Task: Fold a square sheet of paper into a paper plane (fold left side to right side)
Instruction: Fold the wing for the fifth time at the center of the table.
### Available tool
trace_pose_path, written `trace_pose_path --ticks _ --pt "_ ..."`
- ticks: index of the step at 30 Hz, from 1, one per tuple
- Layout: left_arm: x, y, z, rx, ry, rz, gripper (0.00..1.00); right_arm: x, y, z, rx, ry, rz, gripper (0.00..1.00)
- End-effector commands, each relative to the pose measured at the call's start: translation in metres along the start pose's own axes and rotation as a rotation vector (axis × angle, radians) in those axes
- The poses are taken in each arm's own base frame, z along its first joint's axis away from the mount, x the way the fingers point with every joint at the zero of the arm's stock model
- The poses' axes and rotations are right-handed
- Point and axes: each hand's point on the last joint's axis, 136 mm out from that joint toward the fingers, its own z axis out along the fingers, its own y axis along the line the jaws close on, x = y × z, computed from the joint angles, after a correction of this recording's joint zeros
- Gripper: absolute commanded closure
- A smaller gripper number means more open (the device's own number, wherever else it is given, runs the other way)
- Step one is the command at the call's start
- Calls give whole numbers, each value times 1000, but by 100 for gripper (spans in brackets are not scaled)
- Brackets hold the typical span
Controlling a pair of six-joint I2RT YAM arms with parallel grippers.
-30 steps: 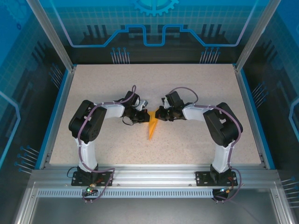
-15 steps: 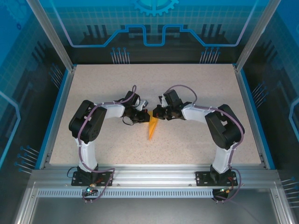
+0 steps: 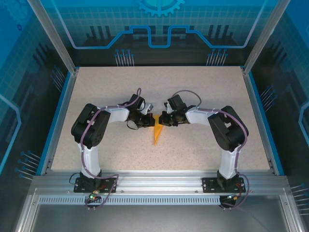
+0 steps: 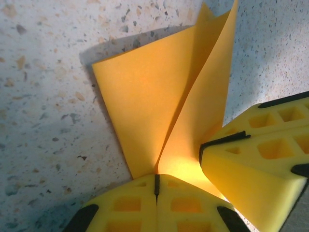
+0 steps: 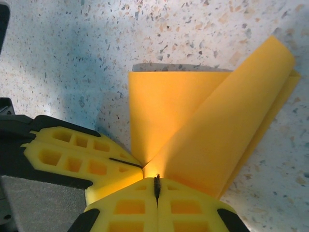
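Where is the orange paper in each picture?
Top view: paper near the middle of the table.
Left wrist: paper in the upper middle.
Right wrist: paper in the middle and right.
Shared landmark: the speckled table under it.

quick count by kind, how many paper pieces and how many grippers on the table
folded orange paper: 1
grippers: 2, the left gripper and the right gripper, each shut on the paper
total: 3
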Motion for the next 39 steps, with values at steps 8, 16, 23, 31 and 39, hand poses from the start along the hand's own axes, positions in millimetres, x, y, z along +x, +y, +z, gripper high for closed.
trace_pose_path --ticks 8,16,23,31,39 --pt "43 57 18 -220 119 -62 100 9 -18 12 57 43 8 100" --pt "42 55 17 -213 117 -62 100 19 -31 18 92 78 35 100" --pt "27 26 -6 -163 58 -32 100 36 -49 18 149 121 68 100" --pt "16 -9 -50 -147 -24 8 78 48 -59 23 156 137 94 100" --pt "42 -52 -63 67 8 -69 85 48 -57 21 153 134 82 100"
